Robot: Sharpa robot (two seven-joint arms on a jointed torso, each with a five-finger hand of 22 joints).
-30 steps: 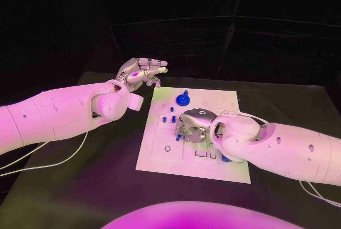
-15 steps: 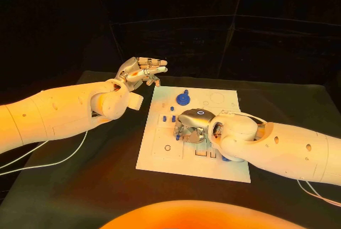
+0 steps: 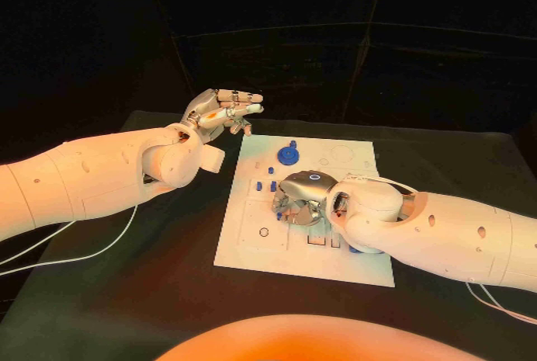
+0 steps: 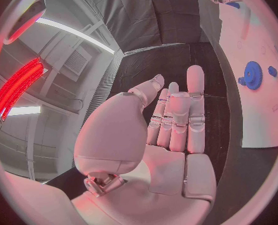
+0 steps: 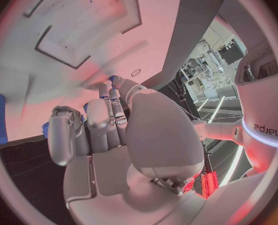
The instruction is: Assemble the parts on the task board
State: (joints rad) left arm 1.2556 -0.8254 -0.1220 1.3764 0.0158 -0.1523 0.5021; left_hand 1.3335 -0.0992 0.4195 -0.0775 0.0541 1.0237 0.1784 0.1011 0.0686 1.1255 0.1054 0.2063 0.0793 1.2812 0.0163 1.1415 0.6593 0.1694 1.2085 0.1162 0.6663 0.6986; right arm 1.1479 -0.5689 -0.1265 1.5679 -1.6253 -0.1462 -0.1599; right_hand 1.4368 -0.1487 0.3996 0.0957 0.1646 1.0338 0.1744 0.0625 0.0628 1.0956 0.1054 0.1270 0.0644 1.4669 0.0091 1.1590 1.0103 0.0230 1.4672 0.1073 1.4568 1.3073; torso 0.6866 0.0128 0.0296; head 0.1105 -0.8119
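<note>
The white task board (image 3: pixel 252 237) lies in the middle of the black table. A blue gear (image 3: pixel 290 154) stands near its far edge, and small blue pegs (image 3: pixel 272 187) stand just left of my right hand (image 3: pixel 302 195). That hand is bent down over the board's middle with its fingertips above the surface. In the right wrist view a small blue part (image 5: pixel 114 78) shows pinched between the thumb and a fingertip of the right hand (image 5: pixel 114 130). My left hand (image 3: pixel 224 109) hangs above the table beyond the board's far left corner, fingers stretched out, holding nothing.
Another blue piece (image 3: pixel 356 250) lies on the board beside my right forearm. The left wrist view shows the left hand (image 4: pixel 176 120), with the blue gear (image 4: pixel 252 75) on the board (image 4: pixel 257 30) beyond its fingertips. White cables (image 3: pixel 67 260) trail over the table on the left.
</note>
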